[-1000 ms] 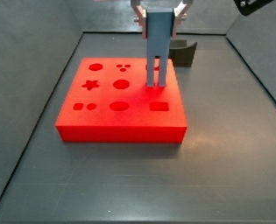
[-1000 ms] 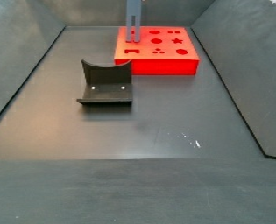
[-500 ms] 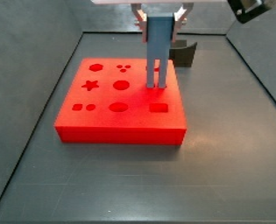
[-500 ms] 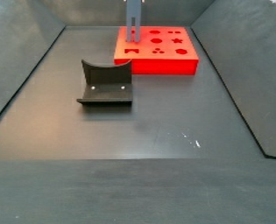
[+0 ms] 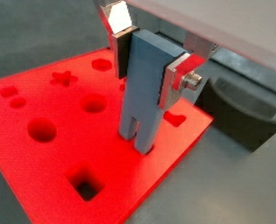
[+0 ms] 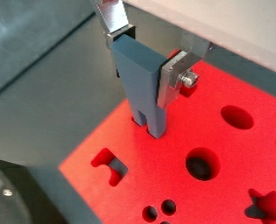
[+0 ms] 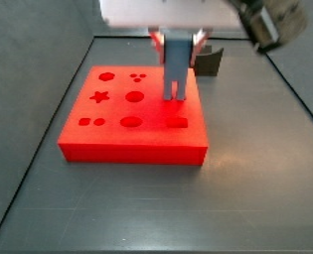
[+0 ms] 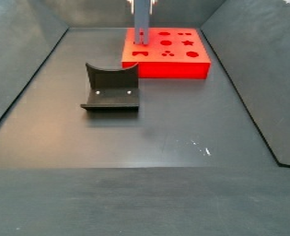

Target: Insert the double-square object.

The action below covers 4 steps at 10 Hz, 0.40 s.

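With the gripper [image 5: 150, 61] clamped on the tall, slim blue-grey double-square object [image 5: 146, 96], prongs at the flat red block with shaped holes [image 5: 58, 131] (seating depth unclear), we should keep it vertical and press down gently.

Side views fixed high, looking down across the dark floor from opposite ends: red block [image 7: 135, 111] close in a side view, far off [image 8: 167, 52] behind the fixture [image 8: 110, 88] in a side view. Wrist views close, angled down past the gripper [image 5: 152, 61] [image 6: 144, 59] onto the double-square object [image 5: 146, 92]. Block shared throughout.
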Motion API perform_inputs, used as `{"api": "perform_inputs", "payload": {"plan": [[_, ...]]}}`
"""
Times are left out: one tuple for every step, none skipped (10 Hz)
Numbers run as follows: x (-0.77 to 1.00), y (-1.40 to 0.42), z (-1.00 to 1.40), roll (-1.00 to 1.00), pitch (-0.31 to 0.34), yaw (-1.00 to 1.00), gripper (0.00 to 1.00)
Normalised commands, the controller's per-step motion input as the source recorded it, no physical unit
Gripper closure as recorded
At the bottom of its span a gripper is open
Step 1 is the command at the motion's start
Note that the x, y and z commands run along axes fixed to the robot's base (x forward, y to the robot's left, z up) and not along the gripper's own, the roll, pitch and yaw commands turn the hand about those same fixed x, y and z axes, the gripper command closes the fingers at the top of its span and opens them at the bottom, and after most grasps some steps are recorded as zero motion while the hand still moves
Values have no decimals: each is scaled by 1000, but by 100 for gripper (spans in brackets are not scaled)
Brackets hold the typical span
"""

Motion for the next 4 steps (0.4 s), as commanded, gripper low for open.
{"api": "perform_inputs", "payload": {"plan": [[0, 26, -689, -140, 56, 0, 100], [0, 0, -637, -116, 50, 0, 100], [0, 0, -129, -111, 0, 0, 100], [0, 0, 0, 0, 0, 0, 100]]}}
